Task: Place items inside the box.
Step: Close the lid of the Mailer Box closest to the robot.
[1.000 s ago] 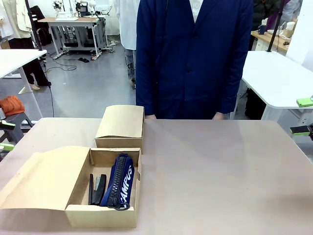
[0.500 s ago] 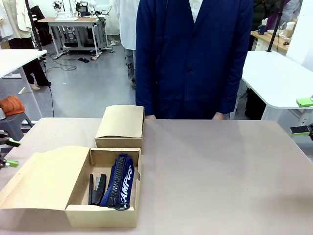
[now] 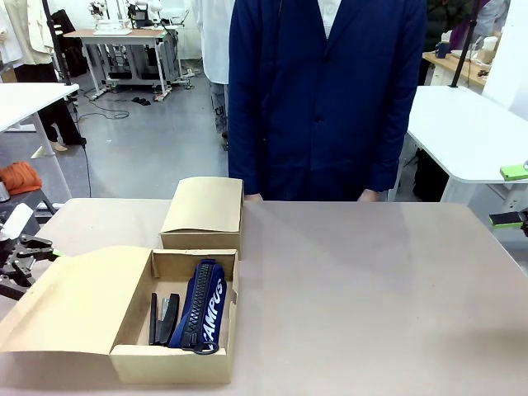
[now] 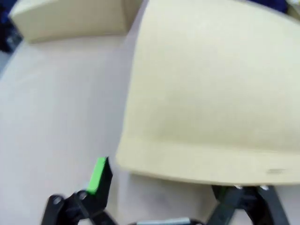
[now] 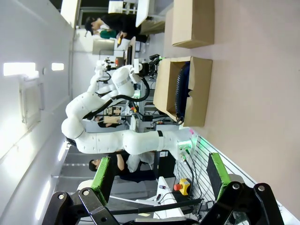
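left gripper at open flap, items already in box

left gripper (image 3: 25,252) sits jaws spread, empty, just beside the box's (image 3: 132,363) open lid flap (image 3: 74,301), which lies flat toward it; nearer arm by far. right gripper (image 5: 159,180) spread, empty, well apart. navy pouch (image 3: 202,307) and black stapler (image 3: 165,319) lie inside, long axes running front to back. likely next: close the flap.

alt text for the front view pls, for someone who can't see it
An open cardboard box near the table's left front holds a navy zip pouch and a black stapler. The left gripper reaches toward the box's open lid, and a person in a navy coat stands at the far side.
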You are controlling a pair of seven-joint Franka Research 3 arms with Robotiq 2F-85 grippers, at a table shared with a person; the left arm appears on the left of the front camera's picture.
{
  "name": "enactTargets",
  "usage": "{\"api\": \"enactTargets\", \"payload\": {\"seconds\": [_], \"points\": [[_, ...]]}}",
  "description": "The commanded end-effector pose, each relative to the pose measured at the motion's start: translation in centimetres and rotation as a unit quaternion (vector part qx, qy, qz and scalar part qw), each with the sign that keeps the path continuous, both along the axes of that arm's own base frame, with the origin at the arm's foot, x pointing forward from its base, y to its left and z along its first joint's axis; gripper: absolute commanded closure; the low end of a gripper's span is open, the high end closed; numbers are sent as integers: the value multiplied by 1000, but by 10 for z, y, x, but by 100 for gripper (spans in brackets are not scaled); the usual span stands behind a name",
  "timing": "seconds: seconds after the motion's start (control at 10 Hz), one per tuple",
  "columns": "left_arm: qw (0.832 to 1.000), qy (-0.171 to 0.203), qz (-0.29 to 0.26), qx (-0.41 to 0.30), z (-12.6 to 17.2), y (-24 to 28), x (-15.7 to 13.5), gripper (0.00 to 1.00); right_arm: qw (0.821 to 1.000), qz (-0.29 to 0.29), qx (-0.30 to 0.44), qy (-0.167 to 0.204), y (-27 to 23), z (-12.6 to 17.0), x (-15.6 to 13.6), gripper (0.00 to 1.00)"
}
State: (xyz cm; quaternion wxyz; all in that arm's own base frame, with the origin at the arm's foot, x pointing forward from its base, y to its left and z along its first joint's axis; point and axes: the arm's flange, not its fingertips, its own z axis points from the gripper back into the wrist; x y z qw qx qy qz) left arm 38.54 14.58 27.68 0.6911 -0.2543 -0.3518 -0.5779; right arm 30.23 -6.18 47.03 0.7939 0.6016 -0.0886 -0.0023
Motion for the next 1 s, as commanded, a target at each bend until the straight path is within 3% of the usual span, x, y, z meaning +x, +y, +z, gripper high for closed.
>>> {"api": "enactTargets", "payload": {"seconds": [0.0, 0.5, 0.9], "points": [[996, 22, -16, -84, 21, 5, -4, 0, 1000, -1, 11, -7, 0, 3, 0, 0], [971, -1, -49, -234, 77, -32, -48, 0, 1000, -1, 11, -7, 0, 3, 0, 0], [963, 27, -120, -238, 95, -98, -66, 0, 1000, -1, 11, -7, 0, 3, 0, 0]]}}
